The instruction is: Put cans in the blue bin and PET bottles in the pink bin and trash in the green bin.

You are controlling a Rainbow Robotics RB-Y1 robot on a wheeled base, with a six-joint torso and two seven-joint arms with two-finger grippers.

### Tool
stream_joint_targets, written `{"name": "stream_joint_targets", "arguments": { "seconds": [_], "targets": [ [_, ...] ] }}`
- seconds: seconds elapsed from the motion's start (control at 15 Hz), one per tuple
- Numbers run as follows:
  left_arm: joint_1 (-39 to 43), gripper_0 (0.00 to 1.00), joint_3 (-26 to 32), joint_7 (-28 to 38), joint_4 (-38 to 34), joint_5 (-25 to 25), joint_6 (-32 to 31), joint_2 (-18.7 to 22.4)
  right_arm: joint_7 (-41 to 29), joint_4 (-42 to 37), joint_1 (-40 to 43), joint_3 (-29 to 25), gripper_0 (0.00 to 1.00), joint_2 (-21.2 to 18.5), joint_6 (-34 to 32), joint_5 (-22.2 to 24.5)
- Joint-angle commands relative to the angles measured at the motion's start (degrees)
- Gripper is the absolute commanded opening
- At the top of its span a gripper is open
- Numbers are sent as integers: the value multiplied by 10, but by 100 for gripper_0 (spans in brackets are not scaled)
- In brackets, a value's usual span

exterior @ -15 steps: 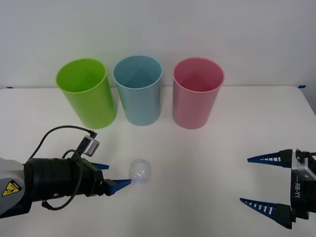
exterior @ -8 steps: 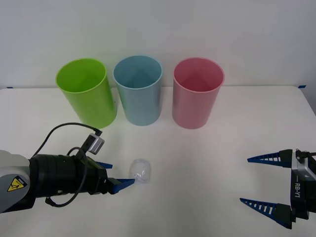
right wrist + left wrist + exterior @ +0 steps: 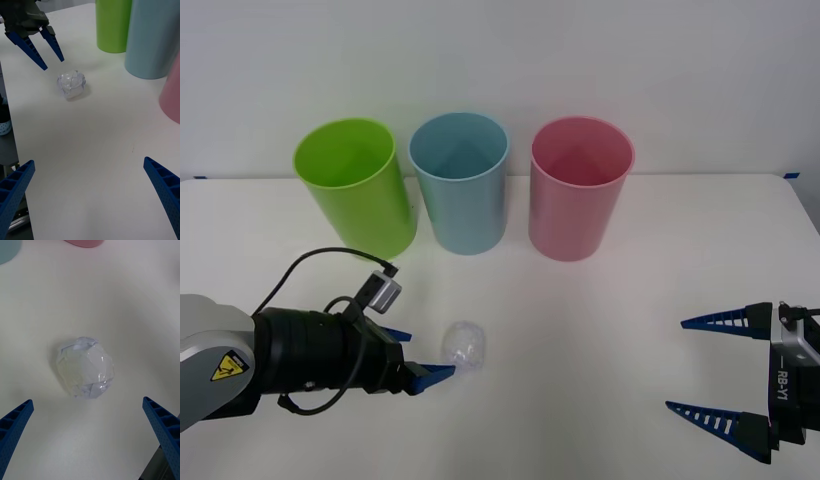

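The trash point(image 3: 463, 346), a small wad of clear whitish film, lies on the white table point(image 3: 600, 290) in front of the bins. My left gripper point(image 3: 427, 353) is open just left of the wad, its blue fingertips reaching its near side without gripping. In the left wrist view the trash point(image 3: 85, 369) sits centred a little ahead of the open left gripper point(image 3: 88, 400). The green bin point(image 3: 355, 190), blue bin point(image 3: 460, 185) and pink bin point(image 3: 578, 195) stand upright in a row at the back. My right gripper point(image 3: 677, 365) hangs open at the table's right. No cans or PET bottles are in view.
From the right wrist, the trash point(image 3: 71, 84) lies beyond the open right gripper point(image 3: 88, 161), with the left gripper point(image 3: 53, 64) behind it and the green bin point(image 3: 112, 22), blue bin point(image 3: 153, 37) and pink bin point(image 3: 172, 97) to one side.
My left arm has crept rightward, bringing its fingertips up to the trash. The trash, the bins and the right arm have not moved.
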Motion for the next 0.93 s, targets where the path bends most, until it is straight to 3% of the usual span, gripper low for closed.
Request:
{"name": "stream_joint_targets", "arguments": {
  "seconds": [0.07,0.53,0.93],
  "targets": [
    [-8,100,-12,0,0,-1,0,-3,0,0,0,0,100,0,0,0],
    [-26,100,-23,1,37,-69,-16,-65,0,0,0,0,100,0,0,0],
    [-50,100,-24,3,73,-93,-46,-105,0,0,0,0,100,0,0,0]
  ]
}}
